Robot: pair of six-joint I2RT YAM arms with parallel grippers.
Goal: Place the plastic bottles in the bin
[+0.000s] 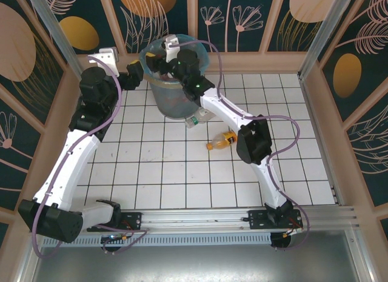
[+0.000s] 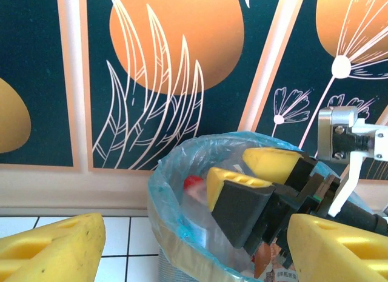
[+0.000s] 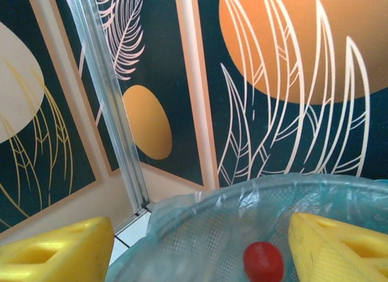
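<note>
Yellow fingers [image 3: 339, 245] spread over the bin [image 1: 162, 97], as if for a drop.
Empty, the right gripper [image 3: 201, 227] hangs above the bag-lined mouth, a red-capped bottle [image 3: 263, 261] lying inside below; the left gripper [image 2: 197, 233], likewise spread, hovers by the rim; an orange bottle [image 1: 220, 140] lies on the tiles [image 1: 182, 179].

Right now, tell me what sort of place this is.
Probably a staged robot test cell, not a real room: a white tiled tabletop boxed in by printed floral wall panels, with an aluminium rail along the near edge.
</note>
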